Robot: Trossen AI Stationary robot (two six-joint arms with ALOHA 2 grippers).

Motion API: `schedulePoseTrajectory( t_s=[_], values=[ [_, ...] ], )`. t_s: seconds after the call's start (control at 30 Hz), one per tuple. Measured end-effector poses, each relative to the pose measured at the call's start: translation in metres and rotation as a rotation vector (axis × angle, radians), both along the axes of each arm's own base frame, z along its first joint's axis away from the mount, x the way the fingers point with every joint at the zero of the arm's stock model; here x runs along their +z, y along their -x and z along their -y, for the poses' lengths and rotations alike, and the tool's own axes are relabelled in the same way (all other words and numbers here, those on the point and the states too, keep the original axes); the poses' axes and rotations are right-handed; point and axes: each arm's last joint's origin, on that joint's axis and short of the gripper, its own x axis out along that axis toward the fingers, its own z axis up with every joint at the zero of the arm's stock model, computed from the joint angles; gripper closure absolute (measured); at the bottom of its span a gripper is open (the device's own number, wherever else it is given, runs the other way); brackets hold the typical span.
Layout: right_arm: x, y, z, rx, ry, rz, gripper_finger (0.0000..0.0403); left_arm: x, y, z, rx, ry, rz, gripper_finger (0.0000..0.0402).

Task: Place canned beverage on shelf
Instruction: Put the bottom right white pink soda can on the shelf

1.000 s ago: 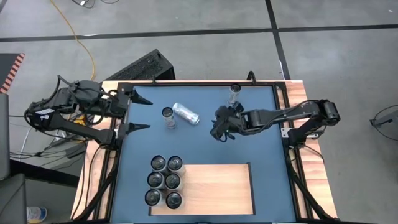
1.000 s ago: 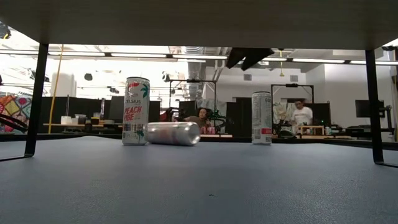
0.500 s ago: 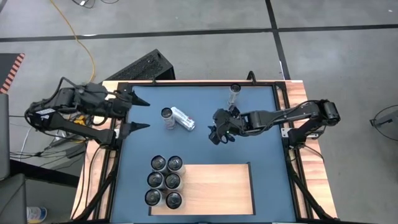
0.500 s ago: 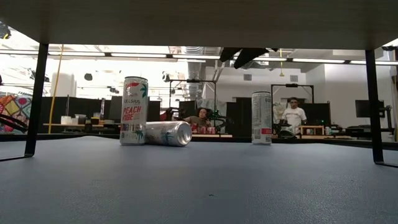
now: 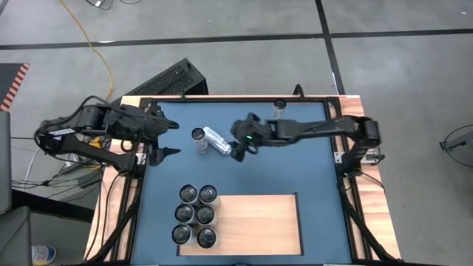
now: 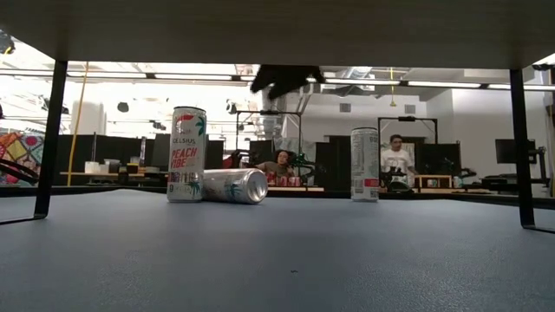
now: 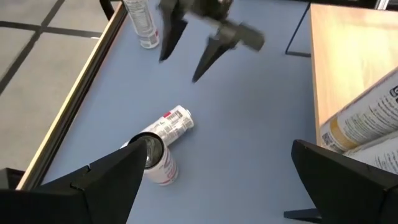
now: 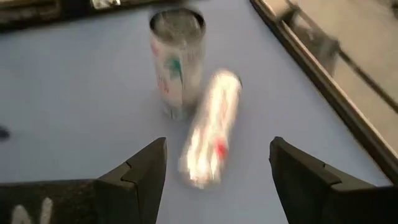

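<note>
Fingers of my right gripper [image 5: 238, 150] stand spread and empty well above the table, short of the tipped can [image 5: 216, 140], which rests against the upright can [image 5: 199, 138]. Coming in crooked could roll it away or topple its neighbour; the shelf [image 5: 251, 222] waits well apart.

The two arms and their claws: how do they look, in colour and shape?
Both arms are dark, nearly black, built of jointed segments. The left claw ends in two slim pointed fingers. The right claw shows the same tapered, wedge-like fingers, and a small green light glows on the right wrist. Thin dark cables run along the left arm.
</note>
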Motion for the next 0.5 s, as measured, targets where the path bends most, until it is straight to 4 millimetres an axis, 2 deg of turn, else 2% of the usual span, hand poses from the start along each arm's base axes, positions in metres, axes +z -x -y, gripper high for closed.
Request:
schedulePoseTrajectory(
  t_s=[0.07, 0.23, 0.37, 0.5],
  values=[
    [-0.009, -0.012, 0.008, 0.019, 0.002, -0.083, 0.0142, -0.001, -0.003, 0.0, -0.002, -0.004, -0.007, 0.0015],
    [-0.022, -0.037, 0.026, 0.054, 0.008, -0.167, 0.0142, -0.002, -0.006, 0.0, -0.016, -0.023, -0.014, 0.0015],
    [-0.036, -0.049, 0.035, 0.084, 0.017, -0.17, 0.0142, -0.003, -0.009, 0.0, -0.03, -0.05, -0.025, 0.0015],
    [-0.049, -0.052, 0.047, 0.123, -0.045, -0.19, 0.0142, -0.002, -0.013, 0.0, -0.048, -0.081, -0.019, 0.0015]
  ],
)
